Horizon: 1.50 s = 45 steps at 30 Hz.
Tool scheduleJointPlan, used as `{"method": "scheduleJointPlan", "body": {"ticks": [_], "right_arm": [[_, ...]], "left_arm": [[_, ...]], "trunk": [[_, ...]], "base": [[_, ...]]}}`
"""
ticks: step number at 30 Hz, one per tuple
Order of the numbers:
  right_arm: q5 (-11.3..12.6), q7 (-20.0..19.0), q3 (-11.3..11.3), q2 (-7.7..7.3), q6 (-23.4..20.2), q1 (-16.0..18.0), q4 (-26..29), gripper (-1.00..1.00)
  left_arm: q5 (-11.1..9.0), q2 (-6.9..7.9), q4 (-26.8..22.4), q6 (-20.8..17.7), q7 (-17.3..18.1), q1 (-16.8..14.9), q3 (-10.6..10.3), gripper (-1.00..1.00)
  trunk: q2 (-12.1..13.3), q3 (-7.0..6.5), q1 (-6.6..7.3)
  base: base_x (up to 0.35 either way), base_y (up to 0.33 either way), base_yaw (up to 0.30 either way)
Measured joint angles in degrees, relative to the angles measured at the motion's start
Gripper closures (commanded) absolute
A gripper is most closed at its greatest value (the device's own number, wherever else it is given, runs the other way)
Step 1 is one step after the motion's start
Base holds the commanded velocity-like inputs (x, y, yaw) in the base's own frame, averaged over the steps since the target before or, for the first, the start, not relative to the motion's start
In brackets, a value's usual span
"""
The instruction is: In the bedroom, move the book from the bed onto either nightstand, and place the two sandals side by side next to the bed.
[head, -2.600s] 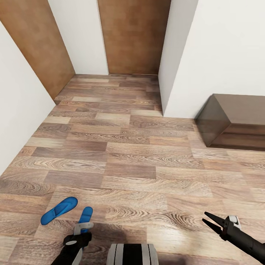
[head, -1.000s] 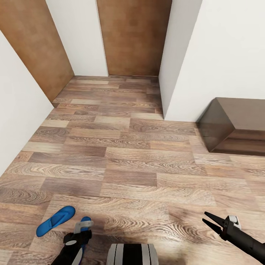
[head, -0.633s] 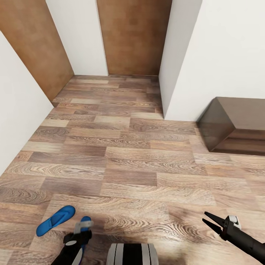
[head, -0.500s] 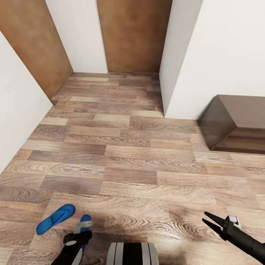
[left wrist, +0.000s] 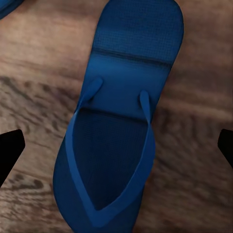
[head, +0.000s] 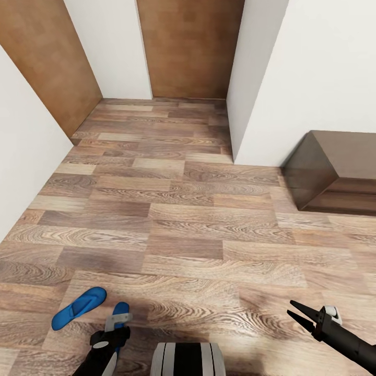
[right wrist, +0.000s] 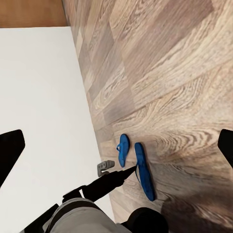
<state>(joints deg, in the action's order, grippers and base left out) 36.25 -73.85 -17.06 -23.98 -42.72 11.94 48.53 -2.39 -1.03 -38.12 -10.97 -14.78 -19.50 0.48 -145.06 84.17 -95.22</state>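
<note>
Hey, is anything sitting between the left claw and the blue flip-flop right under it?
Nothing visible. The left claw hangs open directly over the near bright blue flat flip-flop, which lies strap-up on the bare wood-plank floor between the fingertips. The other blue flip-flop lies off to one side.

Two bright blue sandals [head: 78, 308] on a brown wood-plank floor [head: 198, 230]; white walls [head: 324, 78], plain brown doors [head: 188, 49], dark brown cabinet [head: 334, 172].

— Was there any writing, label or number to be read anywhere?

— None. The blue sandal [left wrist: 121, 126] under the left wrist camera bore only a plain textured sole, and the brown doors [head: 188, 47], the white walls and the dark cabinet [head: 334, 172] carried no lettering or sign.
</note>
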Motion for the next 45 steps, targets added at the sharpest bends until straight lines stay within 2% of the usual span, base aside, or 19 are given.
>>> {"method": "scheduleJointPlan", "body": {"ticks": [5, 21, 28, 37, 45], "right_arm": [[-0.03, 0.04, 0.0, 0.0, 0.0, 0.0, 0.0, -1.0], [0.0, 0.05, 0.0, 0.0, 0.0, 0.0, 0.0, -1.0], [-0.01, 0.01, 0.0, 0.0, 0.0, 0.0, 0.0, -1.0], [0.0, 0.01, 0.0, 0.0, 0.0, 0.0, 0.0, -1.0], [-0.04, 0.03, 0.0, 0.0, 0.0, 0.0, -0.01, -1.0]], "left_arm": [[0.0, 0.0, 0.0, 0.0, 0.0, 0.03, 0.0, -1.0], [0.0, 0.0, 0.0, 0.0, 0.0, 0.01, 0.0, -1.0], [0.0, 0.0, 0.0, 0.0, 0.0, -0.01, 0.0, -1.0], [0.0, 0.0, 0.0, 0.0, 0.0, 0.05, 0.0, -1.0], [0.0, 0.0, 0.0, 0.0, 0.0, 0.06, 0.0, -1.0]], "trunk": [[-0.05, 0.88, -0.11], [-0.05, 0.89, -0.1], [-0.15, 2.43, -0.29], [-0.15, 2.44, -0.28], [-0.25, 4.2, -0.49]], "base": [[0.0, 0.0, 0.0], [0.0, 0.0, 0.0], [0.0, 0.0, 0.0], [0.0, 0.0, 0.0], [0.0, 0.0, 0.0]]}}
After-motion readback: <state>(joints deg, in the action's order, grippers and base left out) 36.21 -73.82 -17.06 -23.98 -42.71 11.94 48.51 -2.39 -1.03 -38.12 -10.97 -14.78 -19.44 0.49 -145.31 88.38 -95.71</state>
